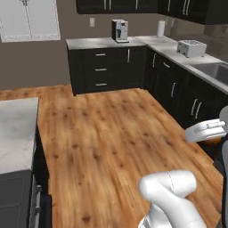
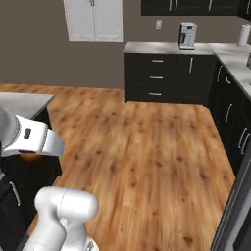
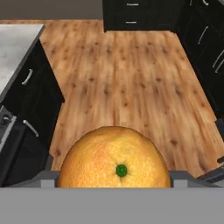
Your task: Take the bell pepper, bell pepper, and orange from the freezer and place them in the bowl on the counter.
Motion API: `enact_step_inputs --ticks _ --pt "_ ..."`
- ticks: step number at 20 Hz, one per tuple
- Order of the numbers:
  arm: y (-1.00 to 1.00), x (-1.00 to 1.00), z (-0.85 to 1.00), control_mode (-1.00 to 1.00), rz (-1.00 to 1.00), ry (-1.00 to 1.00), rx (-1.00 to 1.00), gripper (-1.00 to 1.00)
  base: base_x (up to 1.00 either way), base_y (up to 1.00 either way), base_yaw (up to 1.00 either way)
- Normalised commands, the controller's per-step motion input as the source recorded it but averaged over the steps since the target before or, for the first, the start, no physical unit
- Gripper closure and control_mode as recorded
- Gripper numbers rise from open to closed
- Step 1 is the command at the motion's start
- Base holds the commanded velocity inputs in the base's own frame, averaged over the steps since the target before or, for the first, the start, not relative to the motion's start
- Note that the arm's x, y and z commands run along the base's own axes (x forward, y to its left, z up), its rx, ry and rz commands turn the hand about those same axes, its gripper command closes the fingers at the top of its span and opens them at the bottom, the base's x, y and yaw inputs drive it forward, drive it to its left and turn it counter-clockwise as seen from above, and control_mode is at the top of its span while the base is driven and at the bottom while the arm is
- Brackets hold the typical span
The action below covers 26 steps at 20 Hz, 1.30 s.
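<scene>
The orange [image 3: 114,159] looms large at the bottom of the hand view, green stem dot facing the camera, and it sits between the fingertips. My gripper [image 2: 32,156] is shut on the orange, carried above the wooden floor; a sliver of orange peeks out under the white hand [image 1: 205,130]. A white-grey marbled counter [image 3: 15,46] over dark cabinets lies to the left. The bell peppers and the bowl are out of view. A grey panel edge [image 2: 234,211], perhaps the freezer door, stands at the lower right.
Open wooden floor [image 1: 111,129] stretches ahead. Dark cabinets line the back and right walls under a counter with a coffee machine [image 1: 119,30], a toaster [image 1: 191,47], a paper towel roll [image 1: 160,28] and a sink [image 1: 213,71].
</scene>
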Motion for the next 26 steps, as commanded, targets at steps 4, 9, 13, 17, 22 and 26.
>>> enact_step_inputs --ticks 4,9,13,17,22,26 --pt "0.00 0.00 0.00 1.00 0.00 0.00 0.00 1.00 1.00 0.00 -0.25" --pt "0.00 0.00 0.00 1.00 0.00 0.00 0.00 1.00 1.00 0.00 -0.18" --pt "0.00 0.00 0.00 1.00 0.00 0.00 0.00 1.00 0.99 -0.03 -0.25" --pt "0.00 0.00 0.00 1.00 0.00 0.00 0.00 1.00 0.92 -0.11 -0.36" --pt "0.00 0.00 0.00 1.00 0.00 0.00 0.00 1.00 0.76 -0.06 -0.52" --pt "0.00 0.00 0.00 1.00 0.00 0.00 0.00 1.00 0.72 0.00 -0.56"
